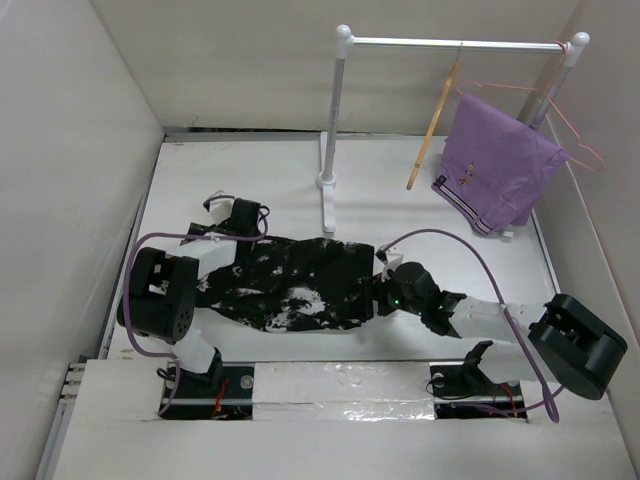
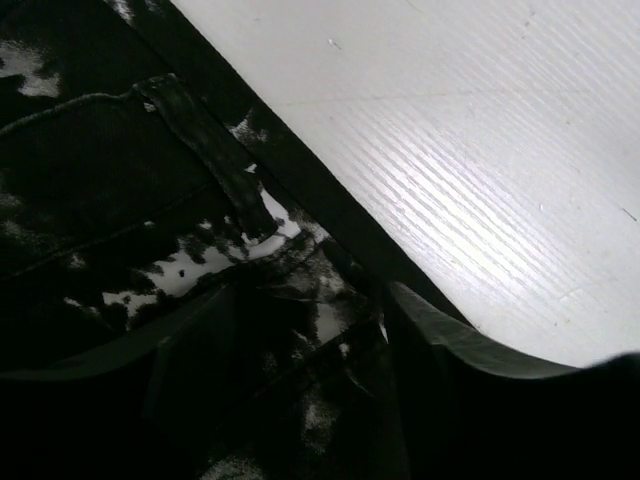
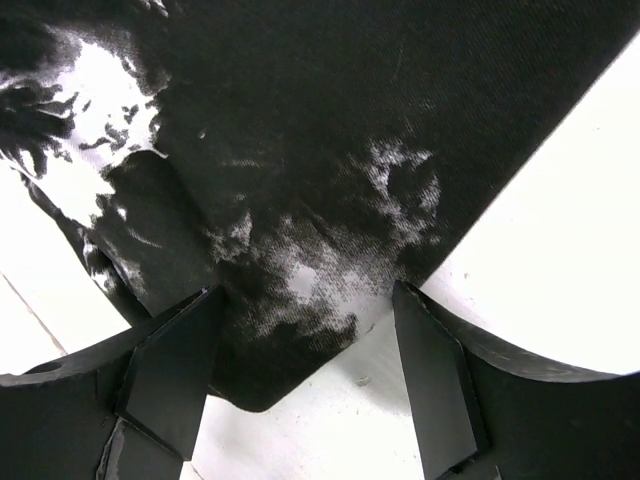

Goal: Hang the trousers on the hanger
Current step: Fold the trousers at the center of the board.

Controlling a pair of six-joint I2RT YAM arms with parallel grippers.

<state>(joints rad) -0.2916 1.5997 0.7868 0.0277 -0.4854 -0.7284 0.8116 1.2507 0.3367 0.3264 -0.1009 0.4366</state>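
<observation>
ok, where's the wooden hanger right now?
Top view, far right: the hanger hangs on the white rail, just left of the purple cloth, well behind the trousers.

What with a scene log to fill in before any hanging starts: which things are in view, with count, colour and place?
trousers: one, black with white blotches, flat on the table between the arms.
hanger: one, tan wood, hanging from the rack's rail.
purple cloth: one, purple, hanging at the rail's right end.
wire hanger: at least one, pink, carrying the purple cloth.
rack: one, white, far side of the table.
table: one, white.
left gripper: one, black, open over the trousers' left end.
right gripper: one, black, open over their right end.
</observation>
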